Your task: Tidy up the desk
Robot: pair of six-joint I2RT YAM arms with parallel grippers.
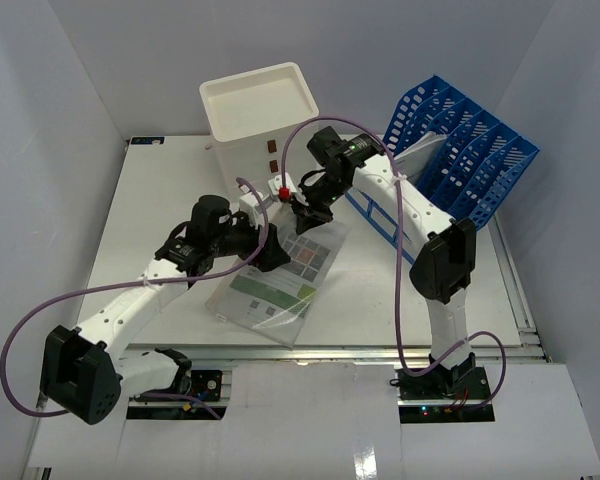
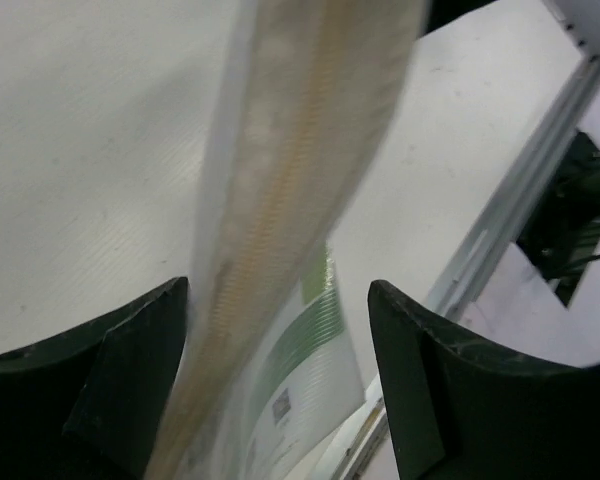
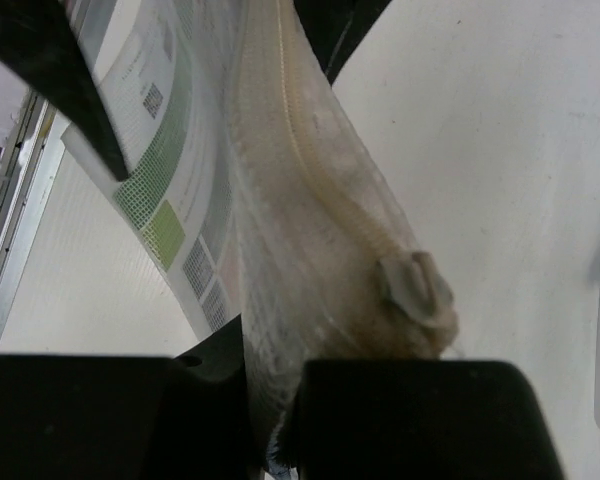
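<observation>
White worktop [image 1: 160, 200] flat beneath both arms, clear zip pouch [image 1: 280, 280] with printed sheet held up at its centre, right claw [image 3: 270, 370] clamped on pouch's zip edge, left claw [image 2: 278, 290] wide, pouch edge running between its fingers.

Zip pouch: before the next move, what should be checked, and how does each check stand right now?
1. Right hand shut on the zip pouch: ok.
2. Left hand closed on the zip pouch: not ok; its fingers are apart, with the edge between them.
3. Zipper slider run fully closed: cannot tell.
4. Printed sheet inside the zip pouch: ok.
5. Blue file rack has open slots: ok.
6. Zip pouch lifted clear of the desk: cannot tell.
</observation>
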